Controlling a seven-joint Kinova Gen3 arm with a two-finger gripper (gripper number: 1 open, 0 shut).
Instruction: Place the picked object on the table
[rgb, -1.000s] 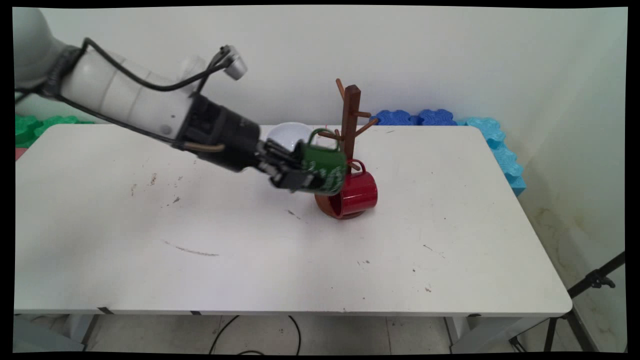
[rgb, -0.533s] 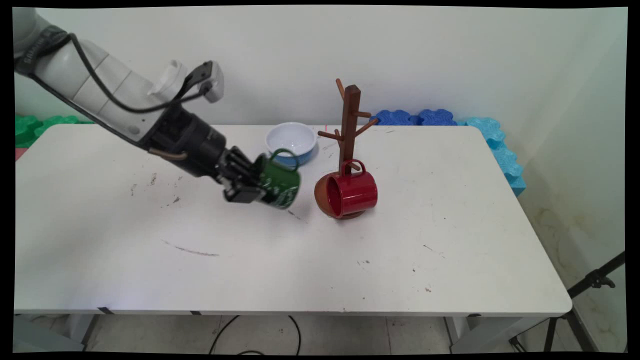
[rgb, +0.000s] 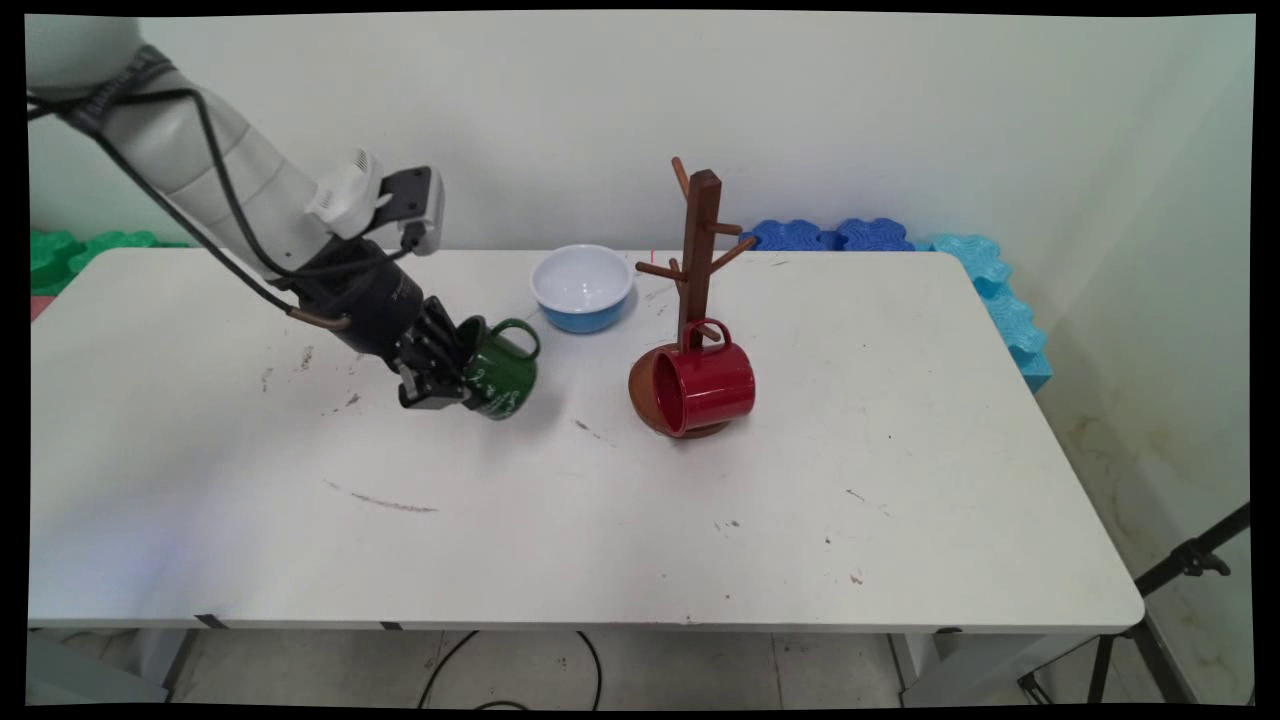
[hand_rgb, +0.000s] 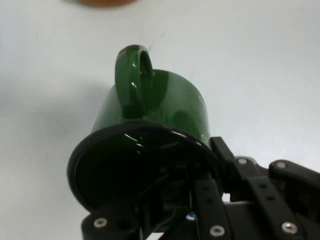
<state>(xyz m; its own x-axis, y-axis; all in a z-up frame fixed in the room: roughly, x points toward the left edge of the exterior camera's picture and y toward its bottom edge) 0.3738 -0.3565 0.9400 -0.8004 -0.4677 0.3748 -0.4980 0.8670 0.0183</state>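
My gripper (rgb: 450, 375) is shut on the rim of a green mug (rgb: 497, 372), which it holds tilted just above the table (rgb: 250, 530), left of centre. In the hand view the green mug (hand_rgb: 150, 115) fills the middle, its handle pointing up and its dark mouth turned toward the camera; one finger (hand_rgb: 205, 200) reaches inside the rim. A red mug (rgb: 700, 385) hangs on its side from a low peg of the brown wooden mug tree (rgb: 700, 240), to the right of the green mug and apart from it.
A white bowl with a blue outside (rgb: 582, 286) stands behind the green mug, toward the back of the table. Blue foam mats (rgb: 900, 240) lie along the back right edge and green ones (rgb: 70, 255) at the back left. A tripod leg (rgb: 1180, 570) stands at the lower right.
The arm has carried the green mug left and down, away from the mug tree's pegs to a spot low over the table. The bowl came out from behind it.
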